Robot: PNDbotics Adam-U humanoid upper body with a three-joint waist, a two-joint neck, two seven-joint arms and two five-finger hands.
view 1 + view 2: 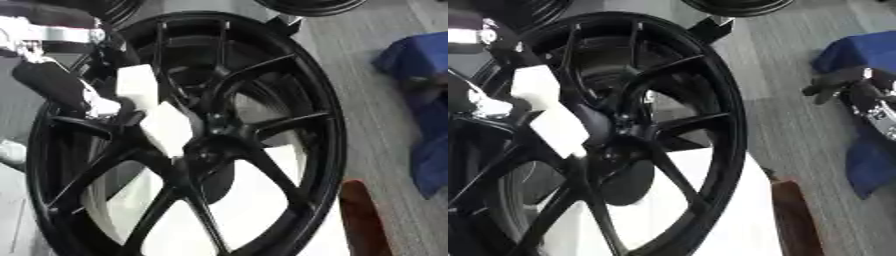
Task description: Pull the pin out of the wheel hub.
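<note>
Large glossy black multi-spoke alloy wheel hub (188, 140), lying face up and filling the middle of both eye views; the pin cannot be made out among the spokes near the centre boss. Left hand (61, 85), black with silver joints, entering from the upper left and lying against the spokes beside white blocky pieces (166, 125); finger state cannot be told. Right hand (859, 92), black, at the right edge over a blue cloth (859, 52), fingers relaxed and holding nothing.
</note>
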